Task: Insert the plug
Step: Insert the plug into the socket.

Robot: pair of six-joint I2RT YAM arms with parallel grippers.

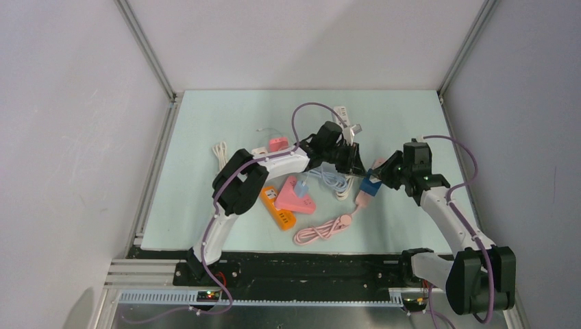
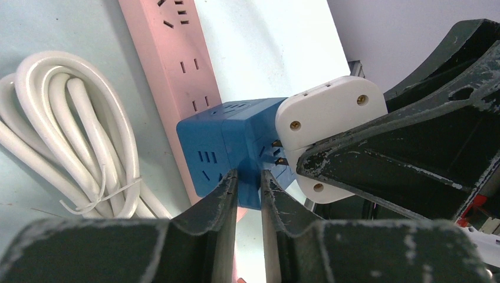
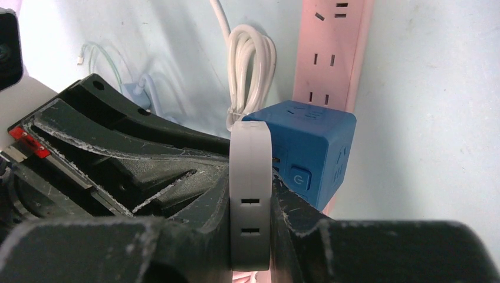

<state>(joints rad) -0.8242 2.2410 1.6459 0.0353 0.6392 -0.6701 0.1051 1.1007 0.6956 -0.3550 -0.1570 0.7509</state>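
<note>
A blue cube socket [image 1: 371, 185] [image 2: 230, 147] [image 3: 312, 141] sits over a pink power strip [image 2: 183, 59] [image 3: 330, 47]. My right gripper [image 3: 250, 180] [image 1: 384, 176] is shut on a flat white plug [image 3: 250, 194] [image 2: 330, 112]. The plug's face is against the cube's side. Brass prongs still show in the small gap between them. My left gripper [image 2: 250, 174] [image 1: 355, 166] is at the cube's lower corner. Its jaws stand a narrow gap apart, and the cube's blue edge shows in that gap.
A coiled white cable [image 2: 71, 135] [image 3: 250, 65] lies just left of the cube. Further left lie a pink triangular socket [image 1: 296, 195] and an orange strip [image 1: 277, 208]. A pink cord [image 1: 322, 229] lies near the front, and a white power strip [image 1: 342, 113] at the back.
</note>
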